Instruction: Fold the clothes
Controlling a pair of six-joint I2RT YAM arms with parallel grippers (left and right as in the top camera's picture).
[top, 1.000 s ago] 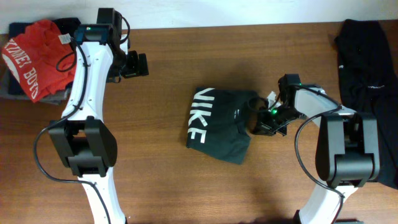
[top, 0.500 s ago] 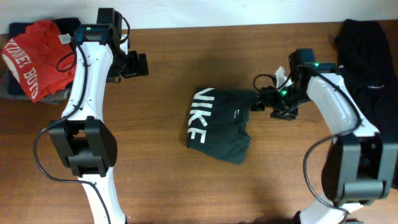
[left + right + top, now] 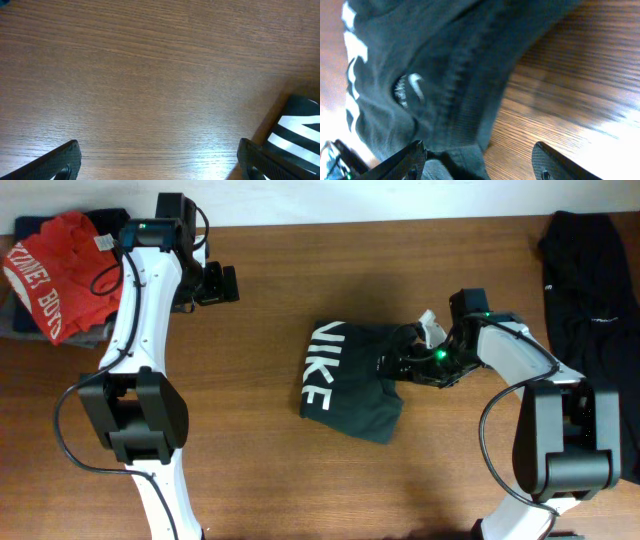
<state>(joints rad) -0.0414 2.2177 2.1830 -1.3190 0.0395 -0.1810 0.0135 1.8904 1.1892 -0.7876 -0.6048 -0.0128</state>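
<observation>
nike shirt dark green-black with white letters, red shirt white lettering upper left, black garment upper right, brown wood-grain table

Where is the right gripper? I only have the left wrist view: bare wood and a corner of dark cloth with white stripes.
Observer: The right gripper is at the right edge of the NIKE shirt, jaws apart over the cloth.
Operator: What else needs folding?
Observer: A black garment lies crumpled at the right edge of the table.
Operator: Anything on the left?
Observer: A red shirt with white lettering lies on darker clothes in the far left corner.
</observation>
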